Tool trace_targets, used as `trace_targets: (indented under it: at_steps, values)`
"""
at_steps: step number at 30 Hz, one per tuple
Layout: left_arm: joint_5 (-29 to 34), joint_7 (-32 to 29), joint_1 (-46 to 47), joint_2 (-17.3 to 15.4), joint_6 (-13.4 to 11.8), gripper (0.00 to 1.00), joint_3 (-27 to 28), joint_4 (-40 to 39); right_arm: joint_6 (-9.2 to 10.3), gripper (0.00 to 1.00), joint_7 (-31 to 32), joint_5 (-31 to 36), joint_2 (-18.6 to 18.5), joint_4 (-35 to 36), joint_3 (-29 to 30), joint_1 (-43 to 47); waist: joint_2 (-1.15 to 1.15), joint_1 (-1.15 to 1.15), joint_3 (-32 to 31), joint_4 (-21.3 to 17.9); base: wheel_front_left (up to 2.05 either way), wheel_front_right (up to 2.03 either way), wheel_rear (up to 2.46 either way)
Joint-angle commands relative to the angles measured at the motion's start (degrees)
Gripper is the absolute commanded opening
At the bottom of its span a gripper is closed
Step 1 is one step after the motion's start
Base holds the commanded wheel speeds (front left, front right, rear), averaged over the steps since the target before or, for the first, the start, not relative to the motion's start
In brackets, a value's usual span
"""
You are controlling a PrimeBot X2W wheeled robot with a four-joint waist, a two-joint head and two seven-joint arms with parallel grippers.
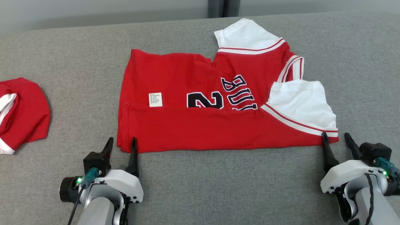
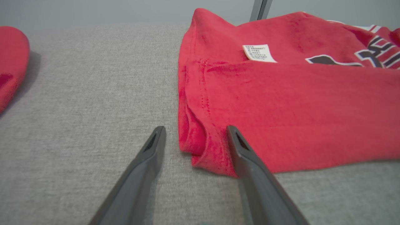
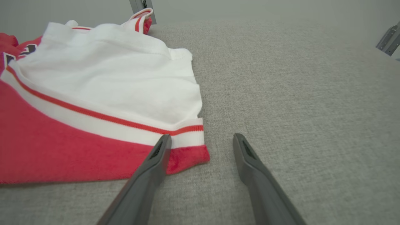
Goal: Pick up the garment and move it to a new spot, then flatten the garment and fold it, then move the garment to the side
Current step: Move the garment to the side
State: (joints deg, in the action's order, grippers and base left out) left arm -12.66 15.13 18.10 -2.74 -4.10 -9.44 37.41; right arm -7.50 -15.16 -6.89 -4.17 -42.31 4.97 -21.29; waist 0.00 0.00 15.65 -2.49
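The jersey [image 1: 203, 125] lies in the middle of the table [image 1: 218, 187], with its long axis running left to right across the robot's front. Its near strip is folded up over the body, hiding the lower part of the number and lettering. A white label [image 1: 155, 99] shows just above that fold. The hem end is on the robot's left and the white sleeves [image 1: 300, 103] are on its right.

The left hand [image 1: 122, 140] sits at the near left corner with its fingers [image 1: 133, 153] apart, holding nothing. In the left wrist view the corner lies between the two fingers, and one of them overlaps the cloth edge. The right hand [image 1: 336, 135] sits at the near right corner, also spread and empty. One of its fingers is at the cloth's edge and the other is over bare table.

The jersey lies straight ahead of both hands, and each hand is nearer its own corner. The fold looks partly done, so the next move probably needs both hands working together along that long near edge.

A second garment [image 1: 25, 112] lies well apart at the far left.
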Motion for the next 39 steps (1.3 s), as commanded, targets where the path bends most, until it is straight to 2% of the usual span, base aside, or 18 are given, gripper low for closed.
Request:
trace_targets:
  at_steps: [1, 2, 3, 5, 7, 8, 9, 10, 11, 18, 29, 39]
  values:
    - [-0.02, 0.0, 0.66, -0.33, -0.13, 1.0, 0.27, 0.25, 0.02, 1.0, 0.03, 0.26, -0.21, -0.92, -0.12, -0.75, 0.0, 0.0, 0.06, 0.12, 0.0, 0.0, 0.0]
    - [-0.67, -0.01, 0.98, -0.3, 0.36, 1.0, 0.13, 1.85, 0.02, 1.0, 0.04, 0.11, -0.07, -2.69, -0.51, -1.34, 0.0, 0.0, 0.16, 0.27, 0.0, 0.0, 0.0]
    - [-0.8, -0.08, 1.25, -0.32, 0.53, 1.0, 0.06, 2.53, 0.02, 0.96, 0.05, -0.03, 0.05, -3.5, -1.03, -1.71, 0.0, 0.0, 0.25, 0.32, 0.0, 0.0, 0.0]
    - [-1.37, -0.09, 1.69, -0.31, 0.67, 1.0, -0.19, 4.27, 0.01, 0.52, 0.17, -0.4, 0.24, -5.11, -2.11, -2.51, 0.0, 0.0, 0.43, 0.39, 0.0, 0.0, 0.0]
    - [-1.94, -0.22, 2.14, -0.32, 0.74, 1.0, -0.43, 5.69, 0.01, 0.0, 0.24, -1.26, 0.37, -6.39, -3.26, -3.08, 0.0, 0.0, 0.57, 0.42, 0.0, 0.0, 0.0]
    - [-2.33, -0.22, 2.36, -0.32, 0.95, 1.0, -0.52, 6.02, 0.02, 0.0, 0.25, -1.57, 0.3, -6.76, -3.62, -3.32, 0.0, 0.0, 0.6, 0.39, 0.0, 0.0, 0.0]
    - [-2.76, -0.23, 2.45, -0.31, 1.28, 0.89, -0.76, 6.65, 0.02, 0.0, 0.25, -1.97, 0.16, -7.08, -4.04, -3.58, 0.0, 0.0, 0.61, 0.36, 0.0, 0.0, 0.0]
    - [-2.98, -0.29, 2.52, -0.26, 1.65, 0.39, -1.12, 7.24, 0.02, 0.0, 0.29, -2.37, 0.13, -7.28, -4.41, -3.8, 0.0, 0.0, 0.6, 0.33, 0.0, 0.0, 0.0]
    - [-3.31, -0.3, 2.55, -0.23, 2.13, 0.0, -1.5, 7.59, 0.02, 0.0, 0.3, -2.76, 0.07, -7.33, -4.57, -3.95, 0.0, 0.0, 0.54, 0.28, 0.0, 0.0, 0.0]
    - [-4.3, -0.14, 1.27, -0.31, 2.91, 0.0, -2.71, 7.09, 0.03, 0.0, 0.07, -4.78, -0.69, -5.68, -3.16, -2.57, 0.0, 0.0, -2.04, 0.13, 0.0, 0.0, 0.0]
    - [-3.96, 0.0, -8.37, -0.44, 2.35, 0.0, -0.5, 3.48, 0.03, 0.0, 0.03, -5.42, -0.43, -4.13, -0.59, 5.7, 0.0, 0.0, -12.56, 1.23, 0.0, 0.0, 0.0]
    - [-4.6, 0.0, -16.35, -0.43, 2.15, 0.0, -0.99, 1.83, 0.03, 0.0, 0.02, -6.4, 0.11, -2.08, -2.77, 12.76, 0.0, 0.0, -15.78, 1.85, 0.0, 0.0, 0.0]
